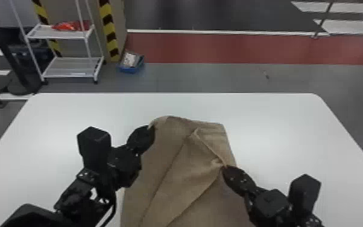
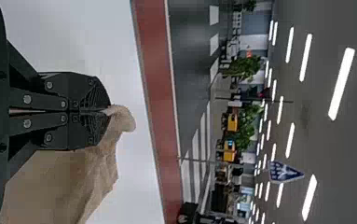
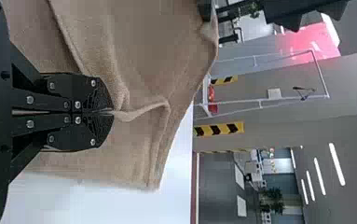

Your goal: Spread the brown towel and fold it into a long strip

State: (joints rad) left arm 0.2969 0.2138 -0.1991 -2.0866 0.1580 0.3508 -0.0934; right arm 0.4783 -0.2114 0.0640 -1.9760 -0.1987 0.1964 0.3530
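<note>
Two grippers share the brown towel (image 1: 187, 181), whose near part runs out of the head view's bottom edge with long slanting creases in it. Nearer of the pair, the right gripper (image 3: 112, 112) has its jaws clenched on a raised fold at the towel's right side. The left gripper (image 2: 108, 112), farther forward, has its jaws closed on a small tip of cloth at the far left corner.

Spreading looks like the step in hand, and folding must wait for it. Best to keep both pinches firm and low, then ease the jaws apart until the slanting creases open, with just enough lift that the cloth slides rather than drags. The left bite is slight, so a hard tug could slip it; the right may have more than one layer, which would pull a pleat along. Lay the far edge down straight before letting go, since a long strip needs square sides.

Under it all is a smooth white desk (image 1: 54, 120) with rounded far corners. Past that, a blue bin (image 1: 128, 70) sits on the grey floor (image 1: 205, 78), near a white shelf cart (image 1: 69, 67) and a striped post (image 1: 108, 27). A red floor band (image 1: 235, 49) crosses behind.
</note>
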